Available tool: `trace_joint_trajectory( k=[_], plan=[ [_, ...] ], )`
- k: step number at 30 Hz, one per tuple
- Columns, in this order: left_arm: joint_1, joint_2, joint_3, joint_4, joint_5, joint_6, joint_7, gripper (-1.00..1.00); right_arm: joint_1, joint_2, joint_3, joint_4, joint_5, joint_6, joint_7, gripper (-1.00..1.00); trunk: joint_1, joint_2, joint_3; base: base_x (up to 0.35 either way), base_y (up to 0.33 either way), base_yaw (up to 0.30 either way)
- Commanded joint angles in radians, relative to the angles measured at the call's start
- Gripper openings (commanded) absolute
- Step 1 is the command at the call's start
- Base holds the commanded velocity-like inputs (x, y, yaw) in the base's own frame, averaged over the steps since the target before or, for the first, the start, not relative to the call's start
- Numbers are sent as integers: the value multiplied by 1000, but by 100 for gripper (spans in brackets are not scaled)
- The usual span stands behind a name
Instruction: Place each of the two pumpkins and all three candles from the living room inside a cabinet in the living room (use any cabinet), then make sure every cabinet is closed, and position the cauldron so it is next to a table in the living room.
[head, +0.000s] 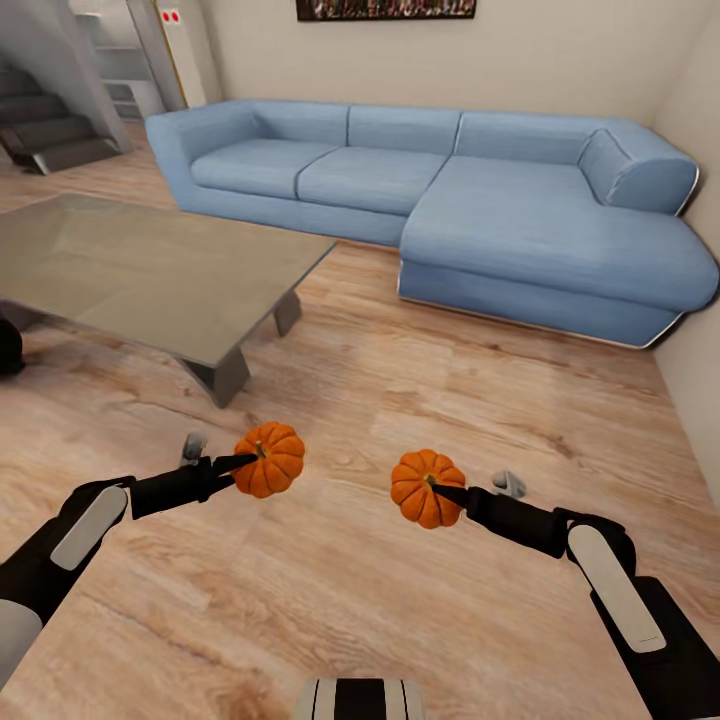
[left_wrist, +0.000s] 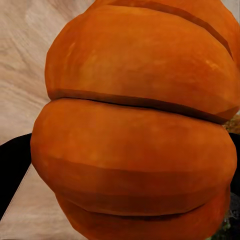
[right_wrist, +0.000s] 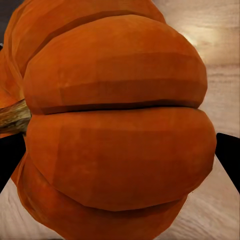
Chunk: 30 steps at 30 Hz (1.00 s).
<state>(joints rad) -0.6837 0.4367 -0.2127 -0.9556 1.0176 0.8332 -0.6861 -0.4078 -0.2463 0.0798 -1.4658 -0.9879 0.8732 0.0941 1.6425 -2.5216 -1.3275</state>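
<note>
Head view: each end effector (head: 243, 462) (head: 441, 490) clamped on a pumpkin (head: 270, 459) (head: 425, 487), table (head: 150, 270) behind.

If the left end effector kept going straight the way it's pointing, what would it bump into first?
Its own pumpkin leads. The left end effector points towards the other pumpkin, held by the right end effector, so that would probably meet it first, though depth is unclear.

The room was evenly and brightly lit, with no hard shadows. The table (head: 150, 265) top carried a soft sheen and threw a dim shadow on the floor (head: 400, 400) beneath it. Straight lines bowed toward the head view's edges, most at 9 and 3 o'clock. Both wrist views were soft, their pumpkins (left_wrist: 135, 135) (right_wrist: 115, 130) faceted and slightly blurred.
</note>
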Motion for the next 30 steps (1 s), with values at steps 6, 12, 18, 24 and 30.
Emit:
trace_joint_trajectory(
  k=[6, 12, 18, 24, 30],
  plan=[
    [-1, 1, -2, 0, 12, 7, 1, -100, 0, -1, 0, -1, 1, 3, 7, -100, 0, 0, 2, 0, 0, 255],
    [-1, 1, -2, 0, 12, 7, 1, -100, 0, -1, 1, -1, 2, 3, 7, -100, 0, 0, 2, 0, 0, 60],
    [-1, 1, -2, 0, 12, 7, 2, -100, 0, -1, 1, -1, 0, 3, 7, -100, 0, 0, 2, 0, 0, 5],
    [-1, 1, -2, 0, 12, 7, 2, -100, 0, -1, 2, -1, 2, 3, 7, -100, 0, 0, 2, 0, 0, 143],
    [-1, 1, -2, 0, 12, 7, 1, -100, 0, 0, 2, -1, 3, 3, 7, -100, 0, 0, 2, 0, 0, 265]
  ],
)
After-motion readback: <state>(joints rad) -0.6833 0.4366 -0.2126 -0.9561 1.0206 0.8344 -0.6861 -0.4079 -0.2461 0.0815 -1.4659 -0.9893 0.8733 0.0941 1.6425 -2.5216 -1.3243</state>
